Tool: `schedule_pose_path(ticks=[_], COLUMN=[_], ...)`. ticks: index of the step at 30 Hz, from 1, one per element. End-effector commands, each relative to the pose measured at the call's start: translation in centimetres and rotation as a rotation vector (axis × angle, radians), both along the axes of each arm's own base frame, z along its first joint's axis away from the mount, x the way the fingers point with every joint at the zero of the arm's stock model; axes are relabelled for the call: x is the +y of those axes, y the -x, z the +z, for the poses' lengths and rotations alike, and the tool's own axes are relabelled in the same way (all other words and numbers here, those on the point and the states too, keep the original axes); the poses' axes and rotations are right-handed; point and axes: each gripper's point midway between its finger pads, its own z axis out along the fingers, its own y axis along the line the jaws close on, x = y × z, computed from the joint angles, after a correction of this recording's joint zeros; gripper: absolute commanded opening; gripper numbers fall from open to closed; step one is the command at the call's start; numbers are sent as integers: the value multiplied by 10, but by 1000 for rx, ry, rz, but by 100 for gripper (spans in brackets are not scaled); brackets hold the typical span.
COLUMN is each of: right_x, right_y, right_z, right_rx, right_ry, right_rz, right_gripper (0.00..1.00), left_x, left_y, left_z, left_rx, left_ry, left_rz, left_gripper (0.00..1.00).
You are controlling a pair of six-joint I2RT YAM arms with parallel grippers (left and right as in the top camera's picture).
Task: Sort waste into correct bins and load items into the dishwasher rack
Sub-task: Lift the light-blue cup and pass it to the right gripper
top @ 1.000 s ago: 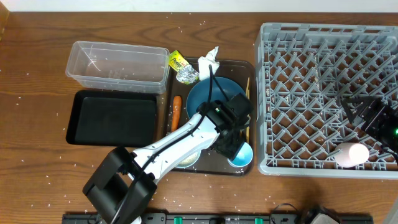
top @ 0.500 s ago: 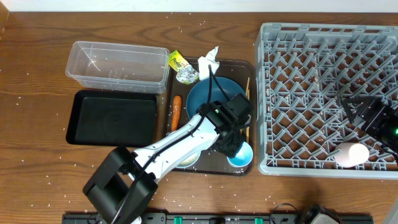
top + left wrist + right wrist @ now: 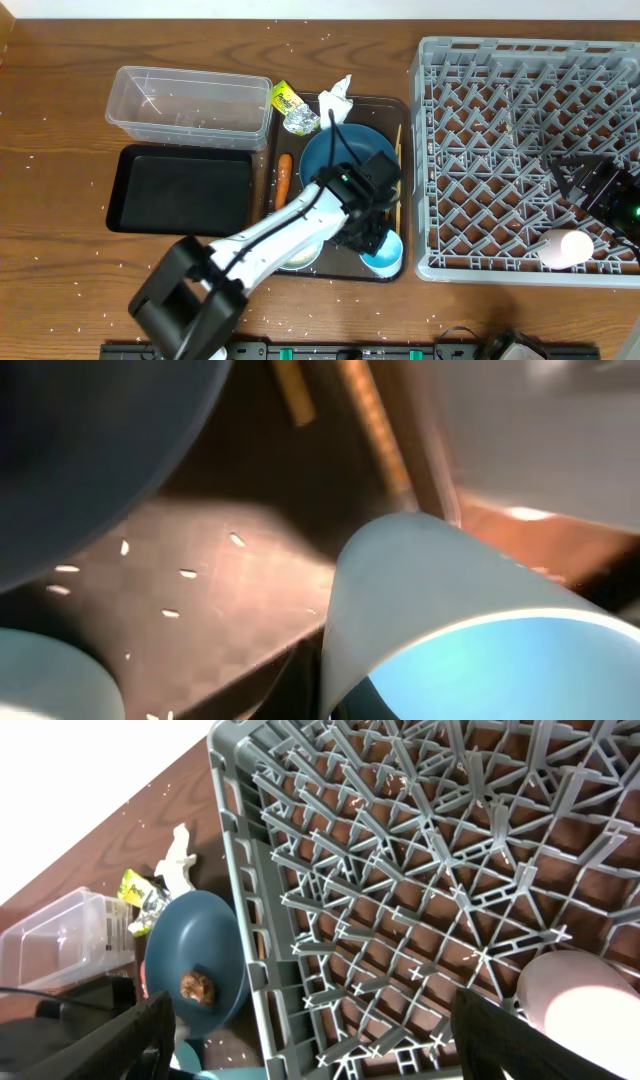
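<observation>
My left gripper (image 3: 378, 238) is shut on the rim of the light blue cup (image 3: 385, 252), which stands on the brown tray's near right corner. In the left wrist view the cup (image 3: 450, 610) fills the lower right, its wall between my fingers, with the chopsticks (image 3: 375, 425) beyond it. My right gripper (image 3: 320, 1050) hangs open over the dishwasher rack (image 3: 500, 130), next to the pink cup (image 3: 572, 247). The dark blue bowl-plate (image 3: 205, 935) holds the brown food lump (image 3: 196, 985). My left arm partly hides the white bowl (image 3: 300, 258).
A carrot (image 3: 283, 180) lies on the brown tray's (image 3: 330, 270) left side. A wrapper (image 3: 292, 108) and a tissue (image 3: 337, 97) sit at its far edge. The clear tub (image 3: 190, 103) and the black tray-bin (image 3: 185, 188) stand to the left. Rice grains dot the table.
My left gripper has closed onto the light blue cup's rim and shifted slightly left with it. The right arm has not moved.
</observation>
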Motion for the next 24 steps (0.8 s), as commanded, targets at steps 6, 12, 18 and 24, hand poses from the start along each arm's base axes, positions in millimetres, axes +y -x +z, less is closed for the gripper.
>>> schedule_pose_path(ticks=[6,12,18,24], right_x=[52,128,193,240], right_y=[-6,3,20,24], right_z=[25,72,101,118], right_rx=[-170,-408,-563,-649], right_ry=[-98,-277,-324,-292], right_rz=[297,671,1004,1173], right_gripper=[79,79,78,77], left_x=[36,76,77,74], left_y=[-51,-69,-56,-43], left_z=[151,224,269,287], left_rx=[-162,-36,78,124], left_ry=[384,815,1101,1196], left_rz=[202,290,162,75], left_gripper=[6,6,6,6])
